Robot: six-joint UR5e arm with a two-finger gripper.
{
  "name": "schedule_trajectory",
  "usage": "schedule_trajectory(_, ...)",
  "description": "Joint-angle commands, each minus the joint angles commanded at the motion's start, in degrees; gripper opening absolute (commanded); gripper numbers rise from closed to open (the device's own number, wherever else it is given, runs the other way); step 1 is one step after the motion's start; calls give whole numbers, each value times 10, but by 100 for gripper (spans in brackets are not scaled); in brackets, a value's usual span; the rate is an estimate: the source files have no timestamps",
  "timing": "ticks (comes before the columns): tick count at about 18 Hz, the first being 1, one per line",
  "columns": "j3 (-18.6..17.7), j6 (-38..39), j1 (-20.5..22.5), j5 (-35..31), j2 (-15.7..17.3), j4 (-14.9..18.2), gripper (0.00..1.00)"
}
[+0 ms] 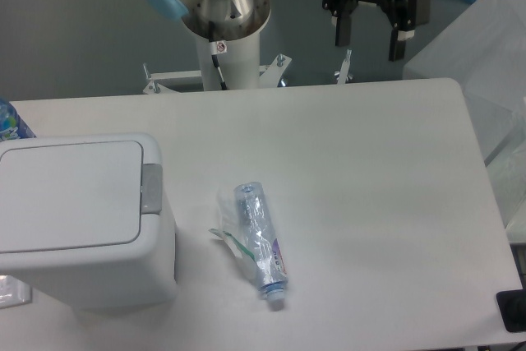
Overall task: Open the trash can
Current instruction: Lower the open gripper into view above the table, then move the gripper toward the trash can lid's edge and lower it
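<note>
At table's left edge: trash can, white, lid flat and closed, grey push tab on right side. Beside it, apart: crumpled clear bottle lying down. Gripper above far edge, fingers spread, empty, well apart from trash can.

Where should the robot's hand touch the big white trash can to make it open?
Probably at the small grey tab on the right edge of the trash can lid, coming straight down from above. The lid lies flat and shut, and the tab faces up at its rim, so a downward press with one fingertip suits it better than a pinch. The hand hangs open, far back over the table's rear edge.
</note>
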State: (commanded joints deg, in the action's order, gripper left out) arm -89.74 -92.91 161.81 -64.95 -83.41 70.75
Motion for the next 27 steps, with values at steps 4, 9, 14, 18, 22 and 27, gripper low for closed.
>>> schedule_trajectory(4,-1,21,-1,7,0,-1,100)
schedule_trajectory(9,11,136,-34,7,-17,-15,100)
schedule_trajectory(14,17,380,-102,9,-52,-103,100)
schedule_trajectory(18,0,536,-150,6,-62,-161,100)
schedule_trajectory(22,-15,635,-173,6,-67,-162,100)
schedule_trajectory(27,-16,706,-206,11,-97,-175,100)
